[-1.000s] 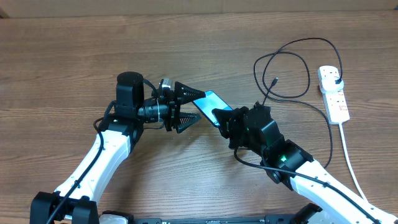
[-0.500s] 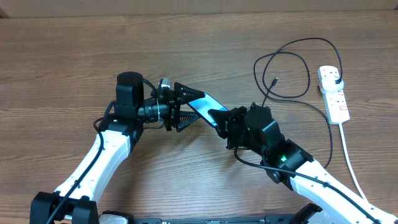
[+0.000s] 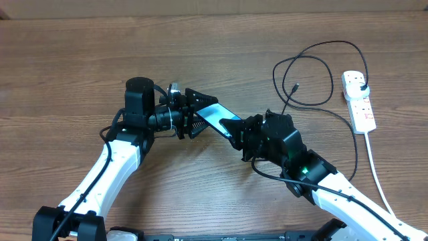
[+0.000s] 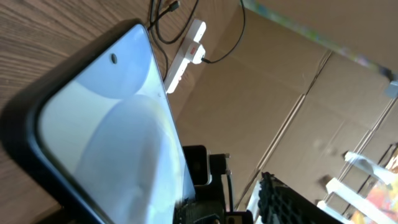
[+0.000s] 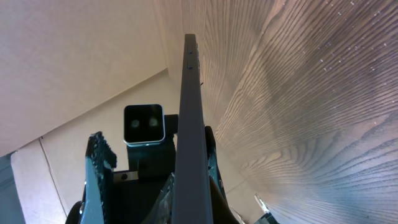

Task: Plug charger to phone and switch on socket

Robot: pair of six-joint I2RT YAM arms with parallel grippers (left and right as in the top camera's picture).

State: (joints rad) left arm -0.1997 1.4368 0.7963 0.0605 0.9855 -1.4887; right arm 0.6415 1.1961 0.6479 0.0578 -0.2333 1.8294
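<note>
The phone [image 3: 217, 114], blue-lit, is held off the table, tilted on edge between both arms. My right gripper [image 3: 235, 127] is shut on its right end; the right wrist view shows the phone edge-on [image 5: 189, 124] between my fingers [image 5: 193, 205]. My left gripper [image 3: 204, 115] is open, its fingers spread around the phone's left end. The screen fills about the left half of the left wrist view [image 4: 106, 124], with one finger apart at the right. The charger's black cable [image 3: 321, 100] loops on the table, its tip [image 3: 295, 86] free and its plug [image 3: 362, 86] in the socket [image 3: 358, 100].
The socket's thick white cord [image 3: 371, 161] runs down the table's right side toward the front edge. The socket [image 4: 186, 53] and black cable [image 4: 236, 31] also show far off in the left wrist view. A cardboard wall stands beyond the table.
My right gripper has carried the phone leftward, deeper between the left gripper's fingers, and the phone has tipped more onto its edge. The left arm has barely moved.
</note>
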